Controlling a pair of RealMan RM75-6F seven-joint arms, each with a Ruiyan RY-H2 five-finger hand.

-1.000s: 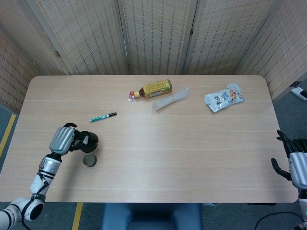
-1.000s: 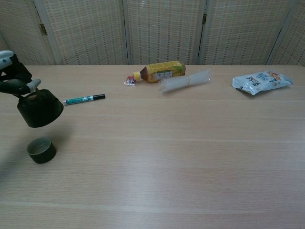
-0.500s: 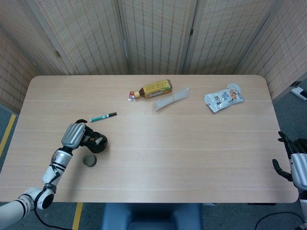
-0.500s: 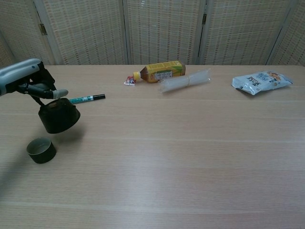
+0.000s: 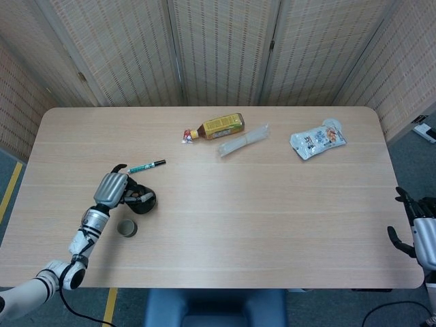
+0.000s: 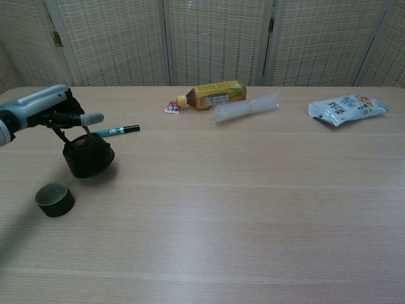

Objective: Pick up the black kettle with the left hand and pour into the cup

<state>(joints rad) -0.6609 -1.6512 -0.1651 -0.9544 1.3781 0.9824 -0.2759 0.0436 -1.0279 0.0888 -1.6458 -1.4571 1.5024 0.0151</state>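
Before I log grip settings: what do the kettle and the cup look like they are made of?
The black kettle looks like matte black metal or cast iron: dark, no shine, thin wire-like handle held by the left hand. The cup looks like dull olive glazed ceramic or painted metal; the frames cannot settle which.

black kettle (image 6: 88, 158) tilted just above table, olive cup (image 6: 54, 199) — open, just beside

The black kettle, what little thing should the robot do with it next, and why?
Probably lower it upright onto the table. The black kettle hangs tilted just above the table, beside the cup rather than over it, and the left hand holds only its handle. That looks like setting down, though I cannot tell whether anything was poured.
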